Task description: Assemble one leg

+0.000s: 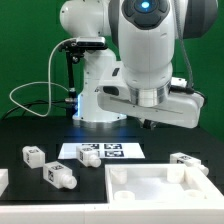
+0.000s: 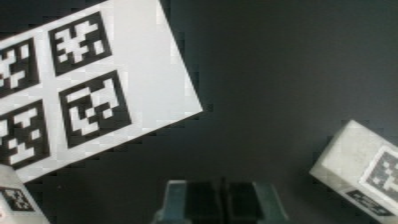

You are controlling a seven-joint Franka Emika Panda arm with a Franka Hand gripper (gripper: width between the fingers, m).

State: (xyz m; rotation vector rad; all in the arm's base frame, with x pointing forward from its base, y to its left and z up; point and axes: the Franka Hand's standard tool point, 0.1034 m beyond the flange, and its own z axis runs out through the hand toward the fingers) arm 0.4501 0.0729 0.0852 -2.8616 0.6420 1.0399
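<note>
Several legs, small white stubby pegs with black-and-white tags, lie on the black table. Three are at the exterior view's left [image 1: 33,154] [image 1: 60,176] and one at its right [image 1: 186,163]. My gripper [image 1: 149,123] hangs above the table to the right of the marker board [image 1: 103,152], well clear of every leg. In the wrist view its fingers [image 2: 192,203] stand together with only a thin dark line between them and nothing held, so the gripper [image 2: 221,203] is shut. One leg [image 2: 365,162] shows off to the side of the fingers, apart from them.
The large flat white rimmed panel [image 1: 160,187] lies at the front, at the exterior view's right. Another white part [image 1: 3,182] sits at the left edge. The marker board [image 2: 89,90] fills much of the wrist view. The robot base stands behind.
</note>
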